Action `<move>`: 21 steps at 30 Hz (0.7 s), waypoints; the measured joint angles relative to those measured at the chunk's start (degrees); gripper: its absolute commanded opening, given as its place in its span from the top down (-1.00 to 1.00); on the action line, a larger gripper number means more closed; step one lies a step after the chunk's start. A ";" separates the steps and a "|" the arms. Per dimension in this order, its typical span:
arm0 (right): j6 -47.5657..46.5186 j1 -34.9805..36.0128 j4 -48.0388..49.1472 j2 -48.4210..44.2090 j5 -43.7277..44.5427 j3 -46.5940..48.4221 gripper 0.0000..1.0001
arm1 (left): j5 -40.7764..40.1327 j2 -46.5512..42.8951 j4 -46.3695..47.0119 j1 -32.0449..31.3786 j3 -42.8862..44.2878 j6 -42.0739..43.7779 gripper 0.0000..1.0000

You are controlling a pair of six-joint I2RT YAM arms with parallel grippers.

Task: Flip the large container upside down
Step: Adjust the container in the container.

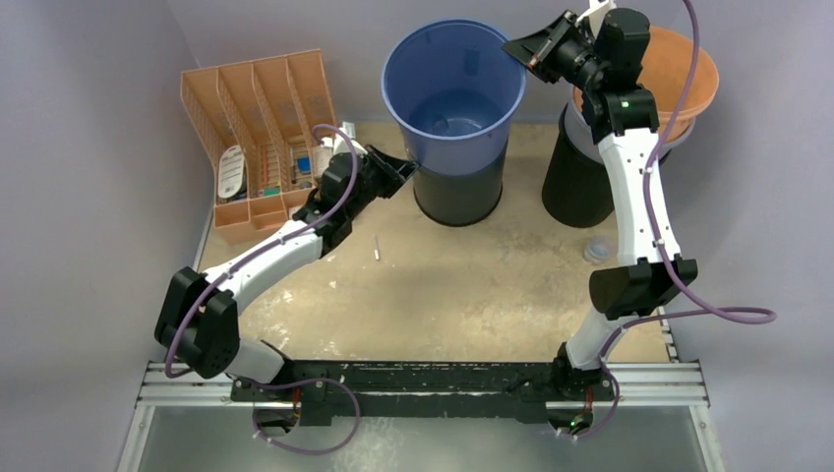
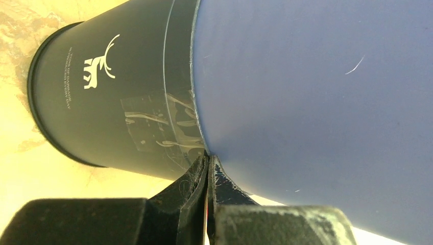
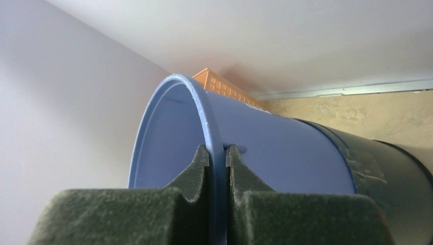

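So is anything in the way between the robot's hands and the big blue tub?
Nothing visible is. The right gripper pinches the big blue tub by its rim, and the left gripper, shut, has its tips against the tub's side where blue meets the black part.

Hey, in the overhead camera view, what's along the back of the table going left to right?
Orange divider tray → blue container stacked on a black cup → black tub with an orange bowl on top.
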 measured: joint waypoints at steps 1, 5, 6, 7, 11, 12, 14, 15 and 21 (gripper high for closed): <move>-0.04 0.13 -0.02 0.00 -0.04 0.35 1.00 | 0.00 0.26 -0.24 -0.07 0.31 0.00 1.00; -0.31 0.74 -0.22 0.00 -0.39 1.86 1.00 | 0.00 0.92 -1.42 -0.39 1.05 0.07 1.00; -0.28 0.81 -0.02 0.00 -0.59 1.99 1.00 | -0.17 1.07 -2.45 -0.42 1.22 0.15 1.00; -0.13 0.79 0.22 0.00 -1.01 2.08 1.00 | -0.33 1.27 -3.32 -0.39 1.25 0.26 1.00; 1.33 0.81 0.35 0.00 -2.69 2.21 1.00 | -1.25 1.86 -6.64 -0.39 1.25 0.52 1.00; 1.84 0.83 0.22 0.00 -3.19 2.21 1.00 | -1.49 1.86 -7.23 -0.39 1.25 0.55 1.00; 2.56 0.96 0.15 0.00 -3.78 2.21 1.00 | -1.81 1.84 -7.80 -0.39 1.27 0.72 1.00; 2.80 1.05 0.15 0.00 -4.09 2.21 1.00 | -1.99 1.84 -8.24 -0.39 1.27 0.85 1.00; 2.71 1.27 -0.98 0.00 -4.61 3.06 1.00 | -3.23 1.51 -11.41 -0.39 2.36 3.69 1.00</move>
